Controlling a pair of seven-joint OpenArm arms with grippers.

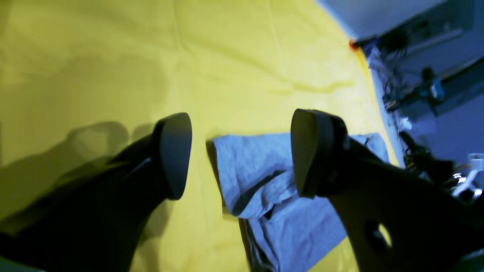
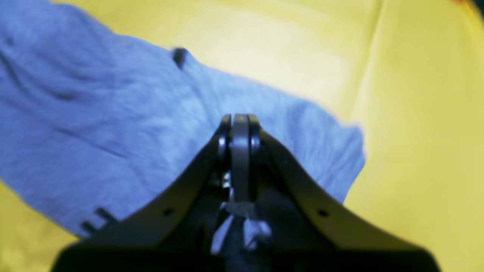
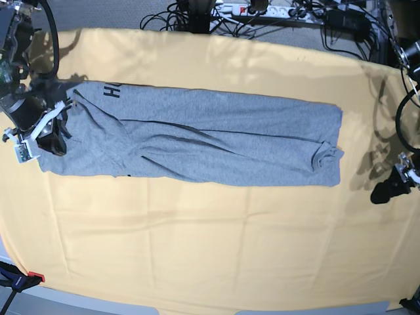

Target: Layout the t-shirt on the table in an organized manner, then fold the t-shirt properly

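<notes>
Across the surface (image 3: pixel 197 249) we see the t-shirt (image 3: pixel 216 141) lying lengthwise; our right end effector (image 2: pixel 240 124), closed and empty, hangs over one end, while the left end effector (image 1: pixel 242 151), wide open and empty, is near the other.

The worktop (image 3: pixel 197 249) lies bare near and far of the shirt (image 3: pixel 197 141). Cables (image 3: pixel 275 13) crowd the far edge. A clamp (image 3: pixel 20 281) sits at the near left corner.
</notes>
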